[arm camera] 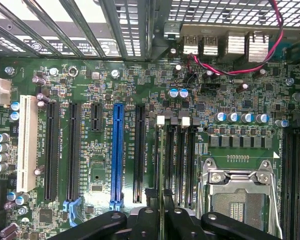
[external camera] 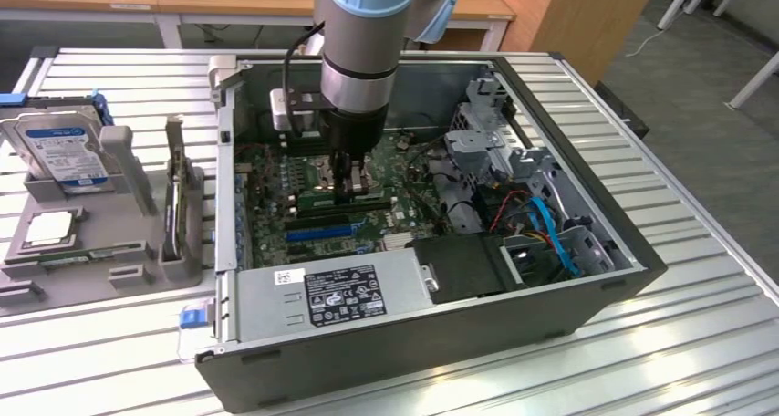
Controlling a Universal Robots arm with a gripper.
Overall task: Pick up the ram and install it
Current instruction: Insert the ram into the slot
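Observation:
My gripper point(external camera: 356, 190) reaches straight down into the open computer case point(external camera: 608, 279), just over the motherboard point(external camera: 274, 188). Its dark fingers point(arm camera: 146, 222) are shut on the ram point(arm camera: 162, 170), a thin green stick seen edge-on between them. The ram runs along the black memory slots point(arm camera: 176, 160) with white end latches, beside the processor socket point(arm camera: 240, 195). In the exterior view a green strip of the ram point(external camera: 324, 198) shows under the fingers, low over the board. Whether the stick touches a slot I cannot tell.
A hard drive point(external camera: 61, 151) with a blue-white label stands in a grey fixture point(external camera: 122, 243) on the exterior view's left. Inside the case sit the power supply point(external camera: 328, 293), a drive cage point(external camera: 487, 138) and blue and red cables point(external camera: 548, 224). Expansion slots, one blue point(arm camera: 117, 150), lie beside the memory slots.

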